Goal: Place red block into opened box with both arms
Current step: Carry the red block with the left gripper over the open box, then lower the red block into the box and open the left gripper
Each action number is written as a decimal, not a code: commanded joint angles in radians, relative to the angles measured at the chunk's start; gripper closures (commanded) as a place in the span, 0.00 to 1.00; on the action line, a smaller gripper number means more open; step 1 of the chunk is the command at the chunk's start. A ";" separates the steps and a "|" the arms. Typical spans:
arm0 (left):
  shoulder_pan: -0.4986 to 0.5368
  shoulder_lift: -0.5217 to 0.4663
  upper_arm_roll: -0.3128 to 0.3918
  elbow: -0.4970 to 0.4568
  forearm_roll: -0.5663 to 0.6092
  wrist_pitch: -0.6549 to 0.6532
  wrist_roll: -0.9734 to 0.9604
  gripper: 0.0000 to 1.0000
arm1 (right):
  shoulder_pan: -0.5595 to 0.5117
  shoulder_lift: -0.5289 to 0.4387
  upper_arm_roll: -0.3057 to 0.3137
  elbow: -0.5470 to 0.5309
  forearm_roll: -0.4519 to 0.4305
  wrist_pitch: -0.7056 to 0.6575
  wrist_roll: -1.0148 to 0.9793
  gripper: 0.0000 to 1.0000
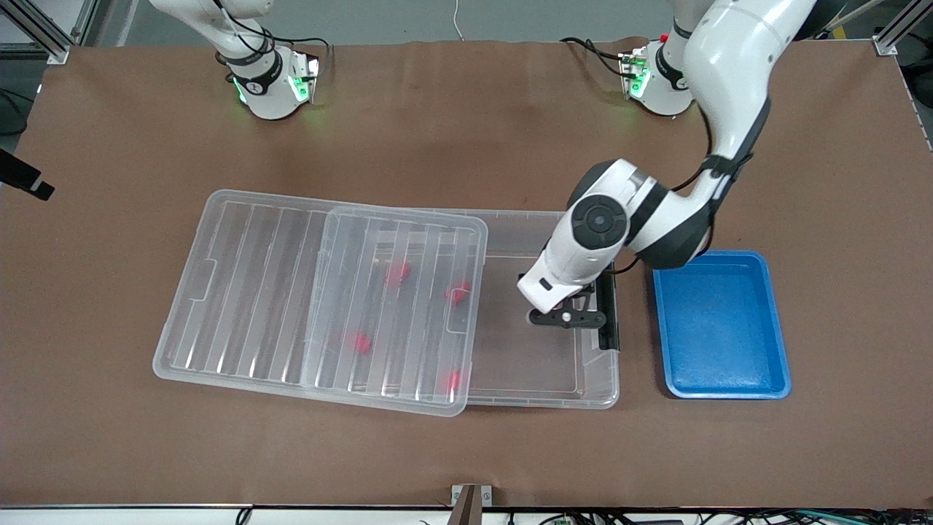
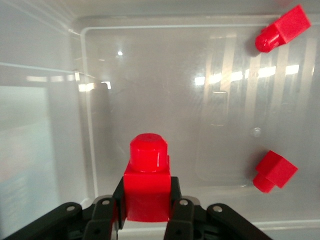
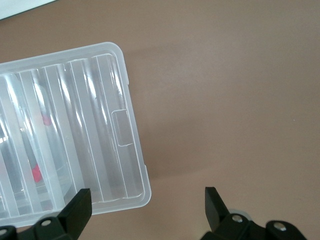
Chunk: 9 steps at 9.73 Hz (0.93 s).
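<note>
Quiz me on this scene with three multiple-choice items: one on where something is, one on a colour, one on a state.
1. Where is the left pincer?
A. over the open part of the clear box
B. over the blue tray
C. over bare table

2. What colour is the block in the left pincer?
A. blue
B. red
C. green

3. How does the ribbed lid sit?
A. latched shut
B. slid aside, covering part of the box
C. inside the tray

Answers: 1 A, the front view shows it above the box's uncovered end. 2 B, the left wrist view shows a red block between the fingers. 3 B, it overhangs toward the right arm's end. The right pincer waits open over the lid's corner.
</note>
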 commanded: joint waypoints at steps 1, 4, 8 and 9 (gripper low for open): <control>-0.010 0.092 0.002 0.002 0.072 0.048 -0.010 1.00 | -0.001 -0.021 0.001 -0.027 0.011 0.003 -0.027 0.00; -0.009 0.175 0.002 0.004 0.120 0.122 -0.008 0.95 | 0.000 -0.020 0.001 -0.024 0.011 0.000 -0.028 0.00; 0.002 0.160 0.004 0.014 0.120 0.125 -0.008 0.00 | 0.002 -0.020 0.002 -0.024 0.011 0.000 -0.028 0.00; 0.010 0.121 0.002 0.013 0.117 0.114 -0.008 0.00 | 0.002 -0.020 0.002 -0.024 0.011 0.000 -0.028 0.00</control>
